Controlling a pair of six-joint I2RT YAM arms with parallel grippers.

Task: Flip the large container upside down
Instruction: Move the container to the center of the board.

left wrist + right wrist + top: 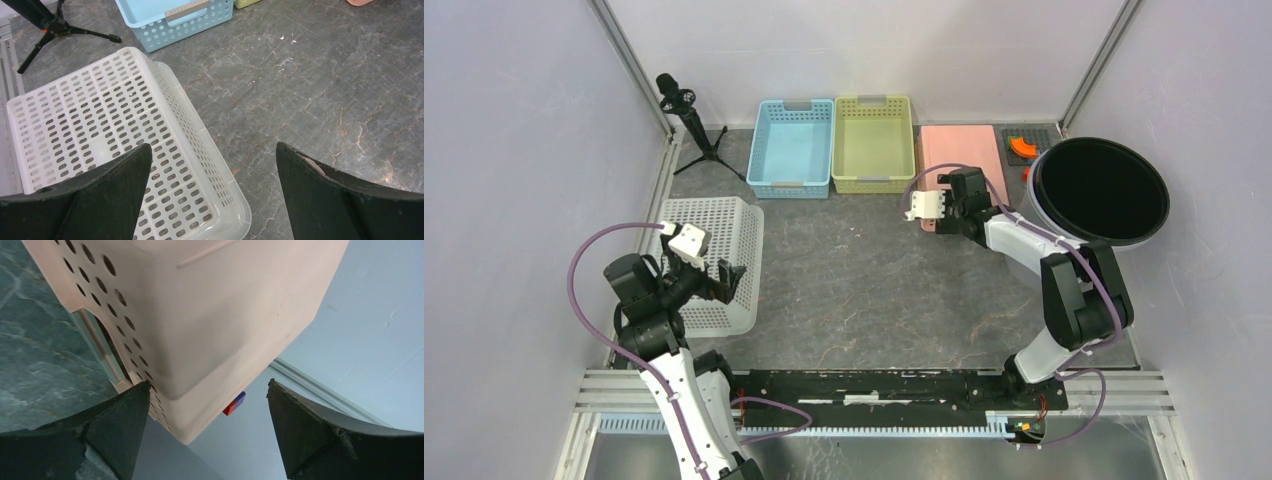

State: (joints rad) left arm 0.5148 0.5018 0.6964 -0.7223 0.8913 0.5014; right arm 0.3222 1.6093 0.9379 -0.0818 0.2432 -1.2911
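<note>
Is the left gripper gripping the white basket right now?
No, the left gripper hangs open above the white basket, clear of it.

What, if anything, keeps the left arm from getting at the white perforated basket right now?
Probably nothing, so it looks reachable. The left claw hangs open right above the white basket, which lies bottom-up, and nothing sits between them.

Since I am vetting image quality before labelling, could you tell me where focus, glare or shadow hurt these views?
Top external: sharp, evenly lit, soft shadows; black tub too dark inside to read. Left wrist: white basket crisp, near fingers soft. Right wrist: pink container close, pale, low in contrast.
</note>
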